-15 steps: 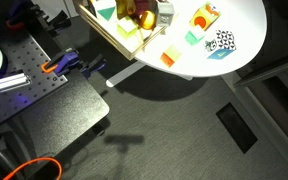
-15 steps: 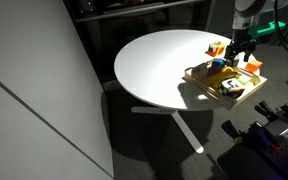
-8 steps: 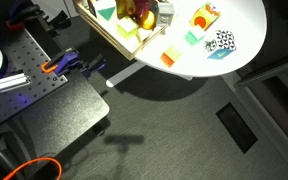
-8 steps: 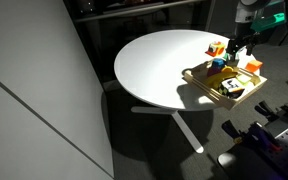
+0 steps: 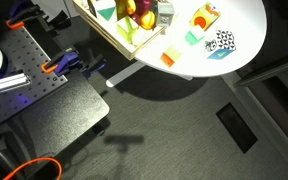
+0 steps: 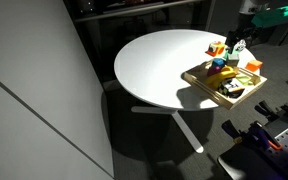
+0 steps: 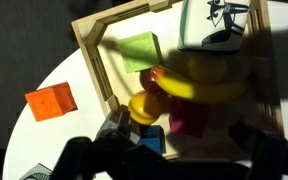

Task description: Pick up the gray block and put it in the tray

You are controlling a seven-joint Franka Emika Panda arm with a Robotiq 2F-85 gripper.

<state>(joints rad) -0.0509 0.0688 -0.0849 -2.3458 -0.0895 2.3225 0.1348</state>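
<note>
The light wood tray point(image 5: 109, 38) lies at the table's edge and also shows in an exterior view point(image 6: 199, 76) and the wrist view point(image 7: 89, 60). A pale gray block point(image 5: 165, 14) sits in one tray corner; in the wrist view point(image 7: 199, 25) a small black shape overlaps it. My gripper point(image 7: 179, 142) hangs above the tray's contents, fingers spread apart, with nothing between them. It shows small in an exterior view point(image 6: 240, 40).
The tray also holds a banana point(image 7: 199, 78), a green block point(image 7: 139, 50), a yellow ball point(image 7: 147, 105), a magenta block point(image 7: 189, 120) and a blue block point(image 7: 149, 142). On the table are an orange block point(image 7: 51, 102), a patterned block point(image 5: 222, 41) and a teal block point(image 5: 169, 57).
My gripper has risen a little above the tray. The things in the tray and on the table have not moved.
</note>
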